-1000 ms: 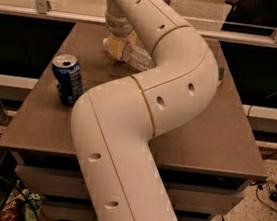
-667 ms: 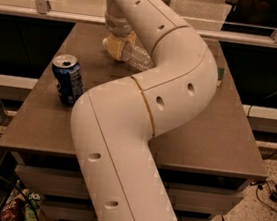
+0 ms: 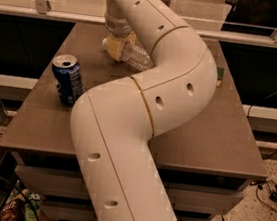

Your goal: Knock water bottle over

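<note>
The water bottle (image 3: 136,57) is a clear ribbed plastic bottle lying on its side on the brown table (image 3: 225,138), near the far left part, partly hidden behind my white arm. My gripper (image 3: 115,45) is at the bottle's left end, pale yellow below the wrist, reaching down to the table top. Its fingers touch or sit right beside the bottle. The bottle's cap is hidden.
A blue soda can (image 3: 68,79) stands upright on the table's left side, in front of the gripper. My arm (image 3: 140,133) sweeps across the table's middle. A small green object (image 3: 219,75) lies at the right behind the arm. Railings and glass run behind the table.
</note>
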`<state>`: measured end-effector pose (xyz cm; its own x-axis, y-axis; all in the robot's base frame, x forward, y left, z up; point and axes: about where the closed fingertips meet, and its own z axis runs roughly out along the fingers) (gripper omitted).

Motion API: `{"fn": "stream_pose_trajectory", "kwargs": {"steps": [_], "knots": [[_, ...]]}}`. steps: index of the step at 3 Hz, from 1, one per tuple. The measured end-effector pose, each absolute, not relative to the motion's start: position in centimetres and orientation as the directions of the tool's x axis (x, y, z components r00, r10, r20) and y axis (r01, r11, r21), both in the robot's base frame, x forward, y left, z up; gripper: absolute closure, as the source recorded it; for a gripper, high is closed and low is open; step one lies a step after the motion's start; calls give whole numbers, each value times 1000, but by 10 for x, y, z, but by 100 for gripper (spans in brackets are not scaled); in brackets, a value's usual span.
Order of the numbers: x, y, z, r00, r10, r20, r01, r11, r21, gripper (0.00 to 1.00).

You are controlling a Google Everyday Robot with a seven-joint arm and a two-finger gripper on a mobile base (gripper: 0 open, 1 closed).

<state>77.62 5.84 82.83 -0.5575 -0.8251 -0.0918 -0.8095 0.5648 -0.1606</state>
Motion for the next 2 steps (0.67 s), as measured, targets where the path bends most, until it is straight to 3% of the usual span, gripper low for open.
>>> {"fn": "stream_pose_trajectory", "kwargs": {"steps": [1, 2], "knots": [[779, 60, 825, -556, -825, -97, -809, 565, -163, 13], [782, 61, 822, -555, -826, -101, -809, 564, -165, 0]]}}
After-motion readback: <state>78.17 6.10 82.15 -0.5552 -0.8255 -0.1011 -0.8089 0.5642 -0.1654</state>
